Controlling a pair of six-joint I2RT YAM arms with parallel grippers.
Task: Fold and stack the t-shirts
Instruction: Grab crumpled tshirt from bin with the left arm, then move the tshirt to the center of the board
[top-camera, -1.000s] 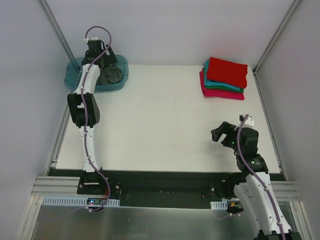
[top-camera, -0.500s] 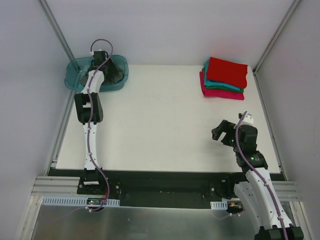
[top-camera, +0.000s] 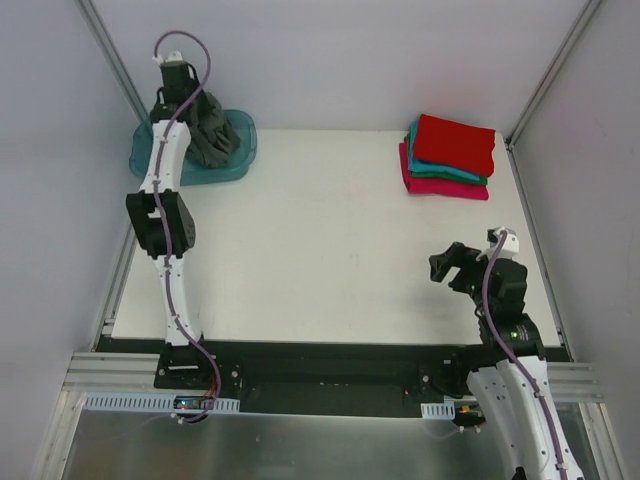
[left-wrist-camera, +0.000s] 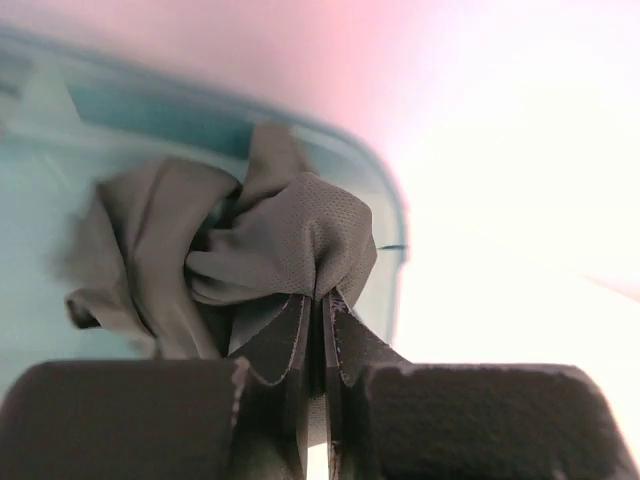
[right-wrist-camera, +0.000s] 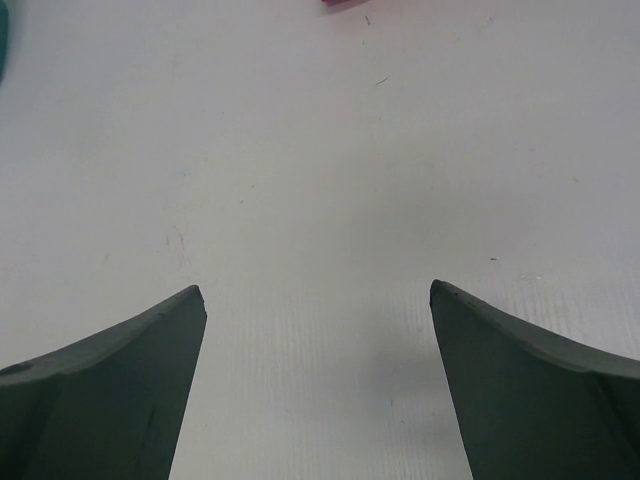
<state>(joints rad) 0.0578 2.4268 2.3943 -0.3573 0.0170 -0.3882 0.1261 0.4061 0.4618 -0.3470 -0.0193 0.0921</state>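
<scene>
At far left, over the tub (top-camera: 240, 160), the left gripper (left-wrist-camera: 318, 300) was pinched shut on a bunched fold of the grey t-shirt (left-wrist-camera: 295, 235): soft, light, limp cloth, likely better held at a shoulder seam; the right gripper (right-wrist-camera: 316, 290) hung open over the surface (top-camera: 320, 240); the folded stack (top-camera: 450, 155) lay far right

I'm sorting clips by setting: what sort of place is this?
Probably a lab test cell, not a home: left arm and right arm bolted at a white table, bare panel walls, a stack of folded t-shirts.
</scene>
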